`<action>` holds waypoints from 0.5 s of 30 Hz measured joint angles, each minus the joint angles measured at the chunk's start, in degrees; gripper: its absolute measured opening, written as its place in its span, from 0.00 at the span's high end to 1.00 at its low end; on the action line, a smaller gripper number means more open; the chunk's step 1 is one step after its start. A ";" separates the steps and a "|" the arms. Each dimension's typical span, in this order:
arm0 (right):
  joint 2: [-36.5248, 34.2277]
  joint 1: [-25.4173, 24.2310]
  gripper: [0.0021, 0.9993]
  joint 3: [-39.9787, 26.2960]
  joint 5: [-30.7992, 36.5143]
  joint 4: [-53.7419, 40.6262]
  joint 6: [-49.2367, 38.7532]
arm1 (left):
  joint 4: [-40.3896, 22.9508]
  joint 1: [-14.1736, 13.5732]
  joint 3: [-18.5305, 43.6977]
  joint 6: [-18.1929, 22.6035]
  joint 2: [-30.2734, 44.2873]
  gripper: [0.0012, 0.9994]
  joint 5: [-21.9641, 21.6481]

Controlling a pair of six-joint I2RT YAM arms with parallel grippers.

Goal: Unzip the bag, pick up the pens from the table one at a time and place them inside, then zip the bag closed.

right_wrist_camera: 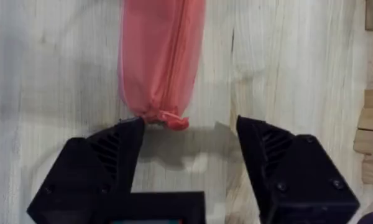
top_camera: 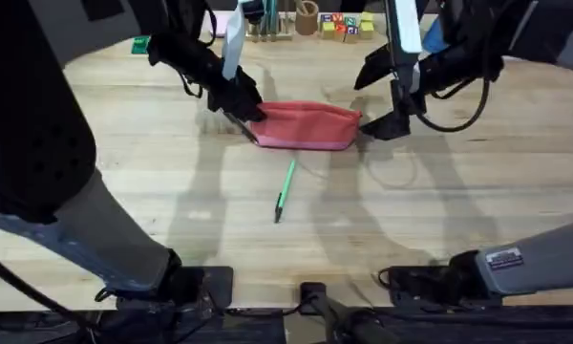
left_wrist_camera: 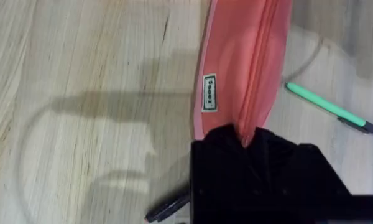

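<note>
Bag lies mid-table, zipper shut, its small white side label readable. Left gripper pinches its zipper end; right gripper hangs spread at the other end. Green pen lies nearby.

One salmon-pink bag lies on the worktop. Two pens counted: one light green pen in front of the bag, and one black pen by the bag's left end, partly hidden. Two grippers are at the bag, left gripper and right gripper, one per end.
</note>
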State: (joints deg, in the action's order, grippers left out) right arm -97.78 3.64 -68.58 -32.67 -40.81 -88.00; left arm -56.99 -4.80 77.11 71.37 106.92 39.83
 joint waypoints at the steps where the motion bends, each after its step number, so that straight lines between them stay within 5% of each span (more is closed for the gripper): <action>1: 0.00 0.00 0.13 0.00 0.00 0.01 -0.05 | 0.00 0.00 -0.01 0.00 0.01 0.96 0.00; 14: 0.00 0.00 0.34 0.00 0.00 -0.08 -0.36 | -0.04 0.00 -0.01 0.00 0.01 0.96 0.00; 15: 0.00 0.00 0.42 -0.02 0.00 -0.20 -0.34 | -0.02 0.00 0.01 0.00 0.01 0.96 0.00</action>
State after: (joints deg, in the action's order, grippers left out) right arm -97.78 3.64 -68.60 -32.67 -41.01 -88.34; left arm -57.01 -4.80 77.12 71.37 106.94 39.83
